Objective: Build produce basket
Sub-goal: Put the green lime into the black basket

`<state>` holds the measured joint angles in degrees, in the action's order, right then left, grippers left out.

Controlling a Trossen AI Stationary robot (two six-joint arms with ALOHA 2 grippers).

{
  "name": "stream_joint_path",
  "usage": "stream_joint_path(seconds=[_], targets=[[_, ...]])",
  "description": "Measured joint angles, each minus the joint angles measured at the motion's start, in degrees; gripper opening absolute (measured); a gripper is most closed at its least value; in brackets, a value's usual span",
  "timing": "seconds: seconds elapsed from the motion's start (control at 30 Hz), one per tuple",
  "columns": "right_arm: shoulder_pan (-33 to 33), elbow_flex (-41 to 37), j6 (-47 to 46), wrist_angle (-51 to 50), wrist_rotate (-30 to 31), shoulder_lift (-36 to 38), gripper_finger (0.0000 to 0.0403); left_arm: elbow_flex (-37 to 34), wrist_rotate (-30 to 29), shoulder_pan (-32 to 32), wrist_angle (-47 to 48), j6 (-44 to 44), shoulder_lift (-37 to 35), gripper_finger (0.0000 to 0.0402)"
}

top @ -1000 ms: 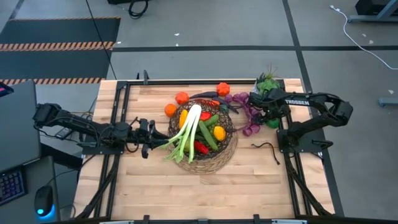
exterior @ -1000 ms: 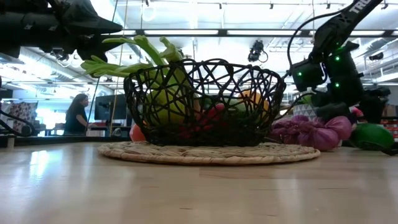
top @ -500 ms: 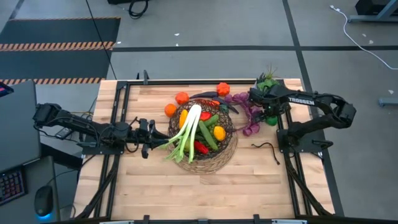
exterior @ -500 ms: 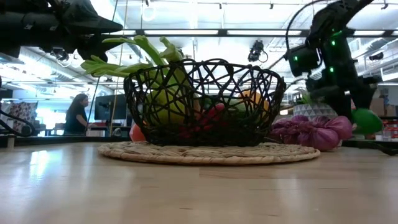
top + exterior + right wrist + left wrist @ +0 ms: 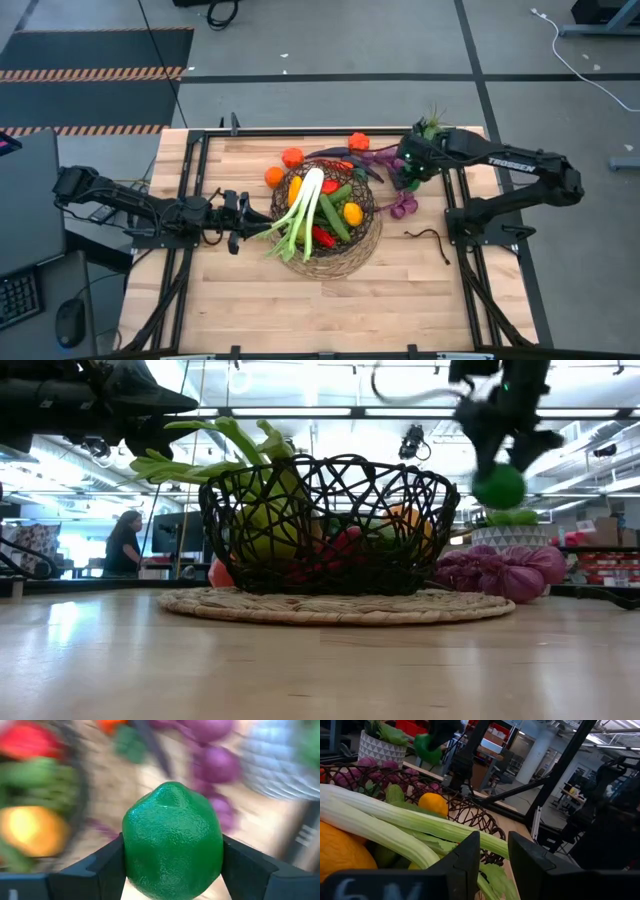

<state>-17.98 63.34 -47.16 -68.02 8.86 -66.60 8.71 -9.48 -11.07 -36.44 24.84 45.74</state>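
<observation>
The dark wire basket (image 5: 372, 215) (image 5: 330, 525) stands mid-table on its tan wicker base, holding a leek (image 5: 305, 205) (image 5: 395, 820), a cucumber, peppers and an orange fruit. The leek's green leaves stick out over the left rim. My right gripper (image 5: 408, 172) (image 5: 172, 855) hangs high to the right of the basket, shut on a green lime-like fruit (image 5: 498, 487) (image 5: 172, 840). My left gripper (image 5: 240, 215) (image 5: 492, 865) is level at the leek's leaf tips, its fingers a narrow gap apart; whether it touches them I cannot tell. Purple onions (image 5: 395, 165) (image 5: 500, 570) lie on the table. My right gripper pinches the green fruit's two opposite sides (image 5: 127, 855) between its two fingers (image 5: 100, 867). The fingers come steeply from above, pointing down. The fruit hangs lifted clear of the table, level with the basket's rim.
Two oranges (image 5: 292, 157) (image 5: 274, 176) and an orange-red pepper (image 5: 358, 141) lie behind the basket. A white-potted plant (image 5: 432, 130) (image 5: 510, 535) stands at the far right. A black cord (image 5: 430, 238) lies right of the basket. The near half of the table is bare wood.
My right gripper has risen from the table beside the purple onions, tipped to point more steeply down, and gone toward the basket. The green fruit, which lay on the table, is now lifted clear and carried high. The left arm has kept still.
</observation>
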Motion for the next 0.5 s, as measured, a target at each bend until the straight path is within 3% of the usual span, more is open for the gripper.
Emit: stream_joint_path(seconds=[0.3, 0.5], targets=[[15.5, 0.7, -2.6, 24.3, 2.1, -2.5, 0.0273, 0.0, -1.5, 0.0, 0.0, -0.2, 0.0, 0.0107], [20.2, 0.7, 2.4, 37.2, 5.0, -7.6, 0.0273, 0.0, -4.1, 0.0, 0.1, -0.6, 0.0, 0.0107]])
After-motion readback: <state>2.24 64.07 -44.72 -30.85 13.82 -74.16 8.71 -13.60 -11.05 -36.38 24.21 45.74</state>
